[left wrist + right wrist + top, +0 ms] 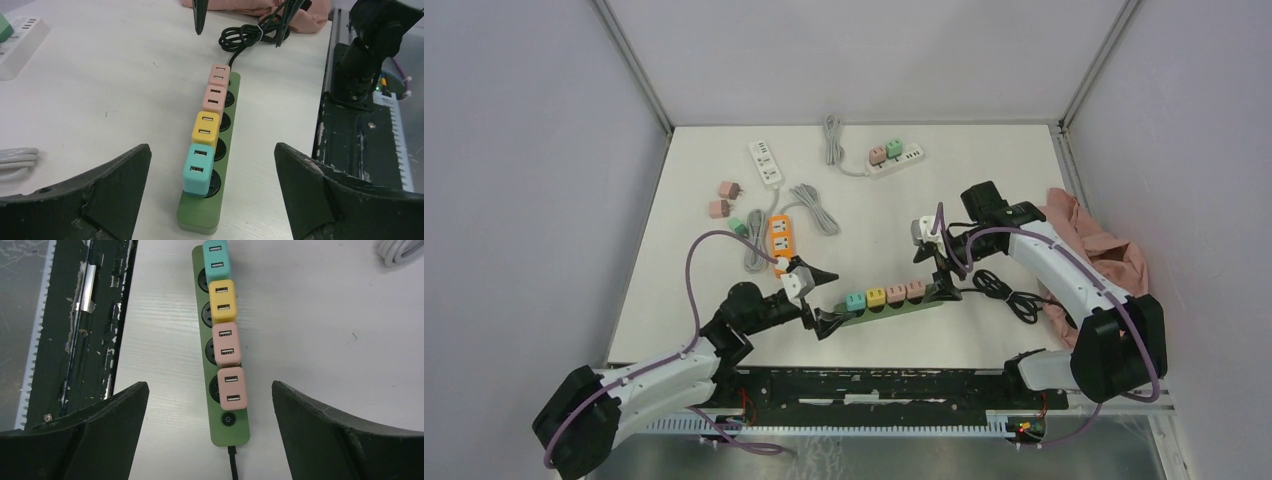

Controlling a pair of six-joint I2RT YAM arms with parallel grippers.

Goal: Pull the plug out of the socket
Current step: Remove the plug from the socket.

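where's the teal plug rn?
Top view, centre of the table toward the near edge: the teal plug sits plugged into the left end of the green power strip, right beside the yellow plug.

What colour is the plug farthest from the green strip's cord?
That plug is teal, clearest in the left wrist view.

4 plugs (206, 127) in green strip (199, 216)
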